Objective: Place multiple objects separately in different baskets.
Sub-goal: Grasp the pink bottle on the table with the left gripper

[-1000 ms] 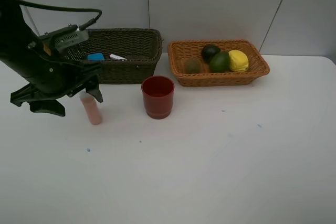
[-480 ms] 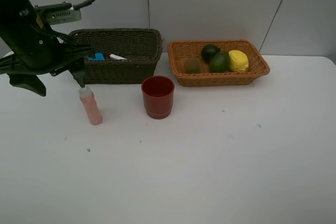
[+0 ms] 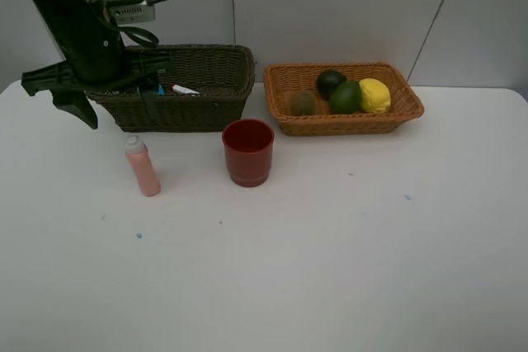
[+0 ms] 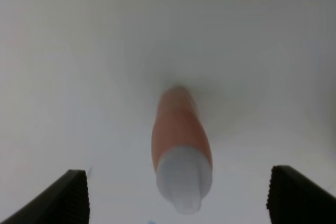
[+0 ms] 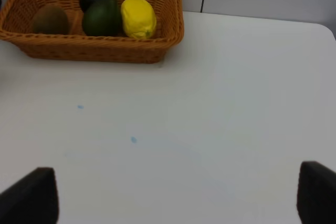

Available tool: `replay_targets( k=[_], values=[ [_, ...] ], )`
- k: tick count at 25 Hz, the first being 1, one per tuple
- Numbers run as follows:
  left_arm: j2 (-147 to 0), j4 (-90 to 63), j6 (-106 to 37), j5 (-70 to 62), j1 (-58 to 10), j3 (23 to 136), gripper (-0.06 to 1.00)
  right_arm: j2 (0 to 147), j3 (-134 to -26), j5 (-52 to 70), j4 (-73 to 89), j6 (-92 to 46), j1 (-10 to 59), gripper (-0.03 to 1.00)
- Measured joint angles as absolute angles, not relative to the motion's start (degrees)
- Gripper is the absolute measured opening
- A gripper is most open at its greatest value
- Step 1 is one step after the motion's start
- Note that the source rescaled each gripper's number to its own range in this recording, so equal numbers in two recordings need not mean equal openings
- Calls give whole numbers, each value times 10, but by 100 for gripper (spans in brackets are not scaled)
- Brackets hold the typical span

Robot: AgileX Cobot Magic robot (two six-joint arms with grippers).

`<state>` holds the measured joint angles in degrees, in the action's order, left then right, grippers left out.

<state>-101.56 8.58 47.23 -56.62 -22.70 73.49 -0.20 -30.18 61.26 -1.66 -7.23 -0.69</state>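
The pink white-capped bottle point(image 3: 143, 166) stands upright on the table, free of any grip. My left gripper point(image 3: 118, 114) hangs open above and behind it, in front of the dark basket point(image 3: 206, 109). The left wrist view looks down on the bottle point(image 4: 181, 140) between the wide-apart fingers point(image 4: 68, 198). The red cup point(image 3: 248, 151) stands right of the bottle. The blue eraser point(image 3: 157, 88) and white marker point(image 3: 185, 90) lie in the dark basket. The orange basket point(image 3: 346, 125) holds the lemon point(image 3: 374, 95), green fruit point(image 3: 346, 97), mangosteen point(image 3: 330, 82) and kiwi point(image 3: 302, 103). My right gripper point(image 5: 173, 198) is open over bare table.
The white table point(image 3: 330, 253) stretches in front of the baskets and cup, marked only by small blue specks. A grey wall point(image 3: 346, 6) rises behind the baskets. The right wrist view shows the orange basket point(image 5: 94, 53) at the far side.
My left arm has lifted up and back from the bottle toward the dark basket. The bottle stays standing where it was. The right gripper has not moved.
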Motion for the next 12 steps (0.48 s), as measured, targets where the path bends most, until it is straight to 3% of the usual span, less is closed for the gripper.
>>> replay_targets(
  k=[12],
  values=[
    [-1018, 86, 472, -566, -227, 737, 88, -2, -302, 613, -17, -72, -7, 100]
  ],
)
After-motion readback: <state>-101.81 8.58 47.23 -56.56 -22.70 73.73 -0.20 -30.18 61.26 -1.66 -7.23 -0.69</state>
